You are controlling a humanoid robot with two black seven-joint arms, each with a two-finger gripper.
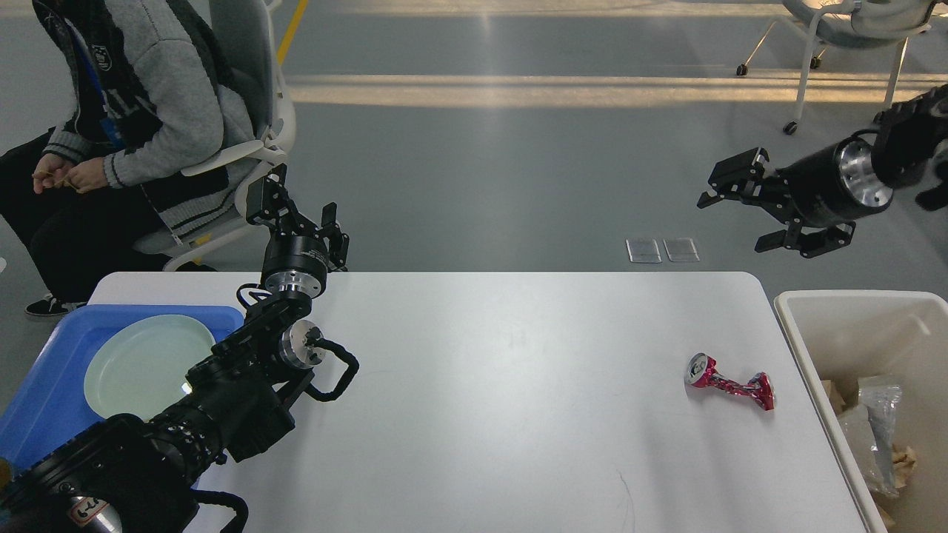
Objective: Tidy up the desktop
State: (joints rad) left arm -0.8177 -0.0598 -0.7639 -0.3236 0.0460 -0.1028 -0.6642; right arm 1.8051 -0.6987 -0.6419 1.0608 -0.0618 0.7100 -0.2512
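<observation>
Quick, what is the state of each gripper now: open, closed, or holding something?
Left gripper: open, holding nothing.
Right gripper: open, holding nothing, up above the far edge of the table.

A smooth grey floor (pixel 518 178) fills the room behind the work area. A broad band of warm sunlight (pixel 563 89) crosses it from side to side near the top. Two small clear rectangular plates (pixel 661 249) are set side by side into the floor. At upper right stands a white-framed office chair on castors (pixel 829 44). At upper left, a person in a grey knitted cardigan (pixel 126 111) sits on a white swivel chair (pixel 244 141). A yellow floor line (pixel 291 26) runs beside that chair.
</observation>
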